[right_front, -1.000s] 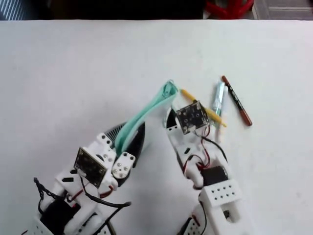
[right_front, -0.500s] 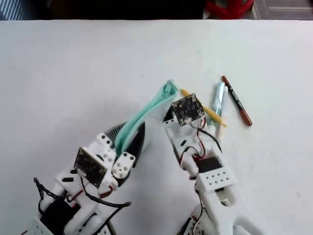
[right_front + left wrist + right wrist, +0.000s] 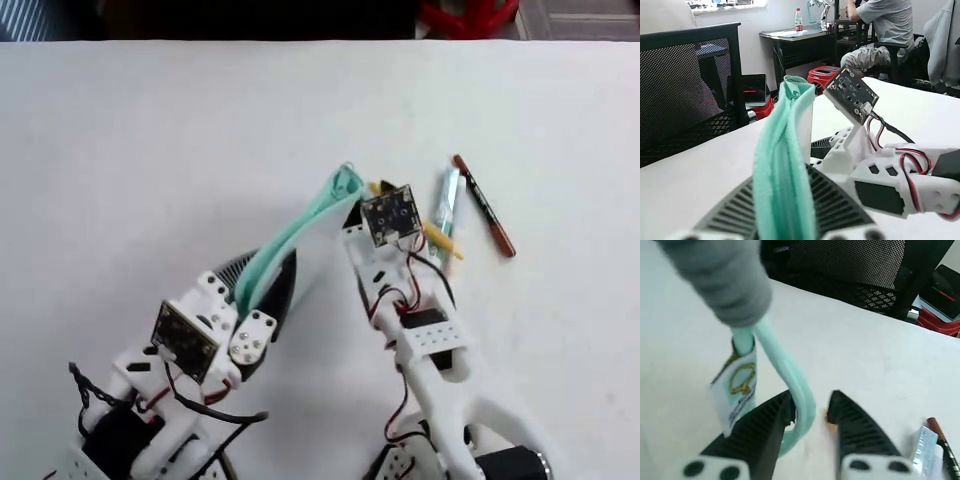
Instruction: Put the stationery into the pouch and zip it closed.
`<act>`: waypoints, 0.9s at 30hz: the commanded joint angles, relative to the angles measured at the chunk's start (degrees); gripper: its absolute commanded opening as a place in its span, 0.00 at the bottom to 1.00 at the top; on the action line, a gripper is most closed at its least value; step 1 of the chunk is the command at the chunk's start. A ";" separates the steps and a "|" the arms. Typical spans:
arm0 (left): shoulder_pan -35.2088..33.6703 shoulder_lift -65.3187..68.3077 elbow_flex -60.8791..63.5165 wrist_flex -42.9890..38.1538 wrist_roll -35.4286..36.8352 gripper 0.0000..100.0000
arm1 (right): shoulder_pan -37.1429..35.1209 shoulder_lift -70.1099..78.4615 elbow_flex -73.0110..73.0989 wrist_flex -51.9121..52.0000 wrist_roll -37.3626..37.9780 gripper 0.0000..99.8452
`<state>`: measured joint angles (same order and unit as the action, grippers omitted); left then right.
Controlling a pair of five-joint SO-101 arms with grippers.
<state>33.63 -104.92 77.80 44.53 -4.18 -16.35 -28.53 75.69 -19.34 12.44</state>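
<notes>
The teal pouch [image 3: 292,238] stands on its edge, zipper side up, with my left gripper [image 3: 262,285] shut on its near end. In the left wrist view the pouch [image 3: 782,165] rises between my ridged fingers [image 3: 835,205]. My right gripper [image 3: 810,407] is open, its jaws on either side of the pouch's far zipper end [image 3: 799,390]; a white tag [image 3: 738,386] hangs there. From above, the right gripper [image 3: 352,213] sits at that far end. A yellow pencil [image 3: 440,243], a pale blue pen [image 3: 447,203] and a brown pen [image 3: 484,206] lie on the table to its right.
The white table [image 3: 150,150] is bare to the left and beyond the pouch. The right arm's body [image 3: 885,175] stands close beside the pouch. Black chairs [image 3: 850,270] and a red object [image 3: 470,15] lie past the table's far edge.
The right arm has pushed forward toward the pouch's far end, covering more of the yellow pencil. The left arm and the pouch have stayed put.
</notes>
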 commanded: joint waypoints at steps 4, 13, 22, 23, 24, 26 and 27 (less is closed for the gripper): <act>-0.48 0.40 -0.18 0.44 -0.35 0.02 | 4.70 -3.91 -2.64 -1.45 0.09 0.02; -0.57 0.40 4.84 -5.10 -0.53 0.02 | 11.65 -20.62 -3.52 9.80 -4.84 0.02; -3.82 0.40 4.84 -5.63 -0.26 0.02 | 8.84 -46.99 -31.21 49.45 -1.49 0.02; -4.26 0.40 4.75 -5.63 -0.18 0.02 | 7.25 -46.37 -35.16 52.26 -0.18 0.02; -4.62 0.40 4.75 -5.63 -0.18 0.02 | 5.93 -45.41 -38.77 55.08 1.14 0.02; -5.14 0.40 5.01 -6.68 -0.09 0.02 | 4.70 -42.15 -45.54 60.62 2.55 0.02; -5.58 0.40 5.19 -7.30 -0.09 0.02 | 4.79 -40.48 -48.97 63.16 2.29 0.02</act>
<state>29.41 -104.92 81.76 38.73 -4.09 -10.55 -72.22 37.98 36.84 13.32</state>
